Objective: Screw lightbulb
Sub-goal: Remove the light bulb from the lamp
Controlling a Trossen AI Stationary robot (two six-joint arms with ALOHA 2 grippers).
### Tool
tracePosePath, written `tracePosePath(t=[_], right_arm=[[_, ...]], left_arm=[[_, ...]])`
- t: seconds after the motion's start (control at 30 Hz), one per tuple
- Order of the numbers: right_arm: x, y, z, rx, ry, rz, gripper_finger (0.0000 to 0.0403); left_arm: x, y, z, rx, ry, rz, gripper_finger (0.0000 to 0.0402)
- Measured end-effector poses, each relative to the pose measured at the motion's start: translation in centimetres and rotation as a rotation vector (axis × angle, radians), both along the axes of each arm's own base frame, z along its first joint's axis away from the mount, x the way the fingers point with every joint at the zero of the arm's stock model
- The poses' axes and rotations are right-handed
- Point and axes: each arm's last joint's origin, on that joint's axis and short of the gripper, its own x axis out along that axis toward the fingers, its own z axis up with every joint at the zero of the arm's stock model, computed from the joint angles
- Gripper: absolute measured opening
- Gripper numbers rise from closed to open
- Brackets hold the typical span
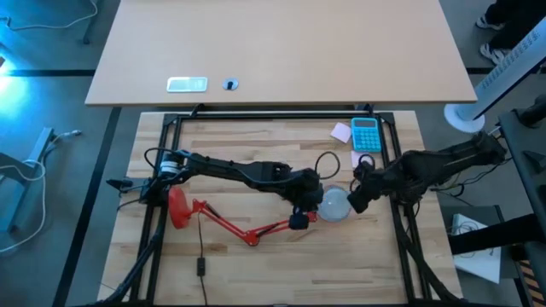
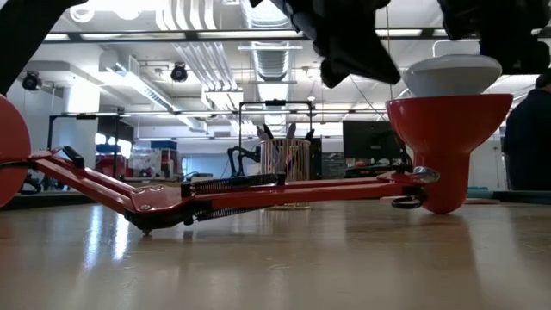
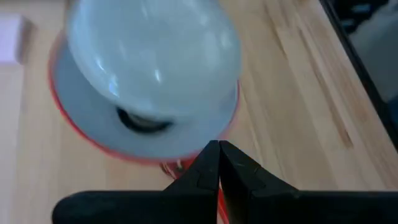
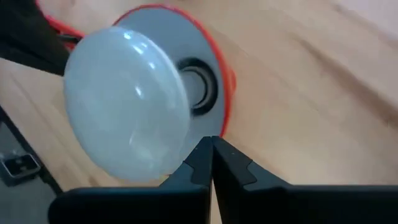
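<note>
The red desk lamp lies on the wooden table, with its base (image 1: pixel 177 207) at the left and its folded arm (image 1: pixel 247 230) along the table. Its cone shade (image 2: pixel 448 129) stands mouth up. The white lightbulb (image 1: pixel 334 205) sits upright with its neck in the socket (image 4: pixel 198 87) and its dome above the rim (image 2: pixel 452 73). My left gripper (image 1: pixel 311 205) is shut just left of the shade, its tips (image 3: pixel 216 149) over the rim. My right gripper (image 1: pixel 354 200) is shut just right of the bulb, its tips (image 4: pixel 210 144) beside the dome. My left gripper hangs above and to the left of the shade in the low view and touches nothing that shows. My right gripper has its shut fingers close against the right side of the bulb's dome (image 2: pixel 498 67); I cannot tell whether they touch it.
A teal calculator (image 1: pixel 366 134) and pink notes (image 1: pixel 341 131) lie at the far right. A black frame rail (image 1: pixel 273 117) borders the table. The lamp's cable (image 1: pixel 201 256) runs toward the near edge.
</note>
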Motion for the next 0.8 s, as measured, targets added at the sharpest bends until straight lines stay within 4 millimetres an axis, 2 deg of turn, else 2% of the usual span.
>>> tracePosePath(t=[0.13, 0.27, 0.5, 0.6, 0.8], right_arm=[[-0.9, 0.2, 0.5, -0.031, -0.030, 0.096, 0.0000], [-1.1, 1.3, 0.4, 0.041, -0.021, 0.097, 0.0000], [1.5, 4.3, -0.7, 0.152, -0.015, 0.072, 0.0000], [2.3, 4.7, -1.4, 0.135, 0.022, 0.065, 0.0000], [2.7, 4.1, -1.7, 0.103, 0.039, 0.065, 0.0000]], left_arm=[[-0.6, 0.8, 0.0, -0.004, 0.061, 0.008, 0.0000], [-0.6, 2.5, 0.6, 0.003, 0.031, 0.033, 0.0000], [0.2, 4.3, 1.3, 0.009, -0.074, 0.074, 0.0000], [0.2, 4.1, 1.3, 0.008, -0.080, 0.070, 0.0000], [0.1, 2.1, 1.0, -0.017, -0.054, 0.053, 0.0000]])
